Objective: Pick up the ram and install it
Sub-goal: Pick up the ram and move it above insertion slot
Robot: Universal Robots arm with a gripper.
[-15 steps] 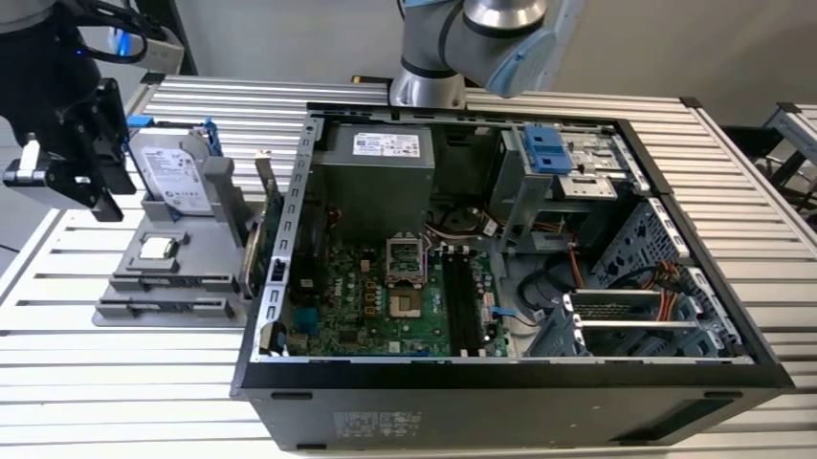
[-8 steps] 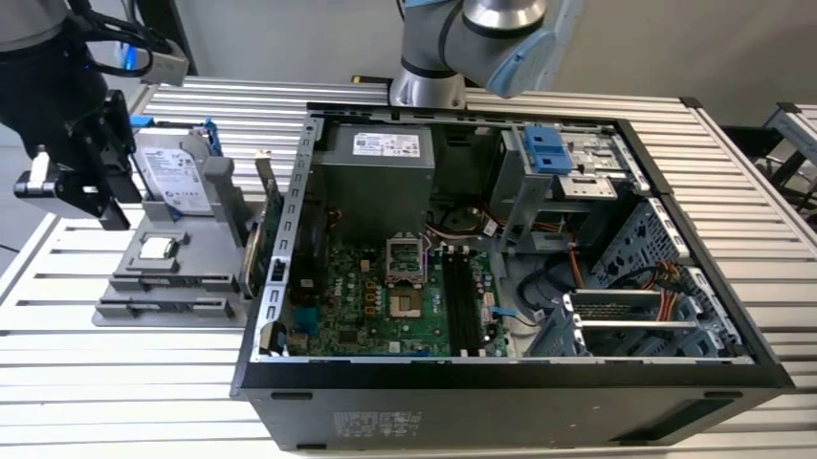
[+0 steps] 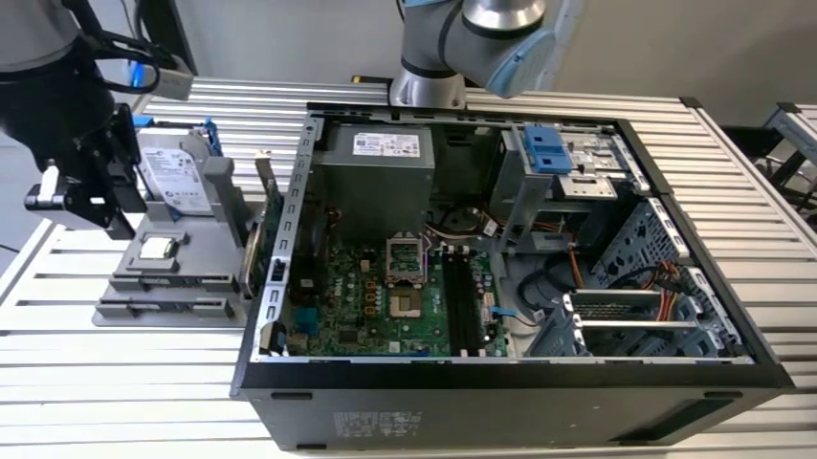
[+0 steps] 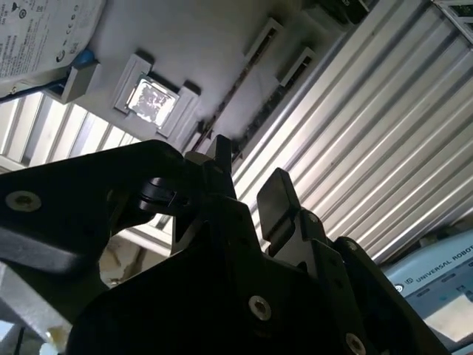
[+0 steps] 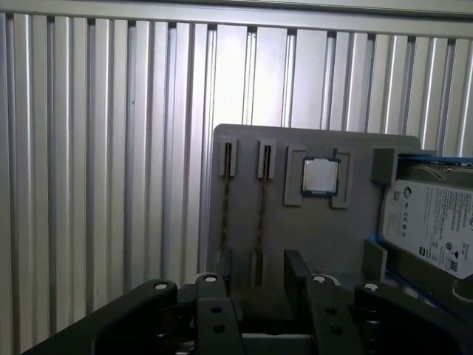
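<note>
The ram point(image 5: 262, 207) stands on edge in a slot of the grey holder point(image 5: 332, 237), seen as a thin dark strip with gold contacts; a second thin strip point(image 5: 227, 196) stands in the neighbouring slot. In the second wrist view the ram point(image 4: 229, 92) runs as a narrow dark line across the holder. My gripper point(image 5: 255, 285) hovers above the holder, open, with nothing between its fingers; the ram strip lines up with the gap. In the exterior view the gripper point(image 3: 113, 212) hangs over the holder point(image 3: 179, 266) at the exterior view's left, outside the computer case.
The open computer case point(image 3: 715, 373) takes up the middle, with long black memory slots point(image 3: 462, 306) on its green motherboard. A grey hard drive point(image 3: 172, 172) and a square chip point(image 3: 157, 248) also sit on the holder. Everything rests on a ribbed metal table point(image 3: 115, 382).
</note>
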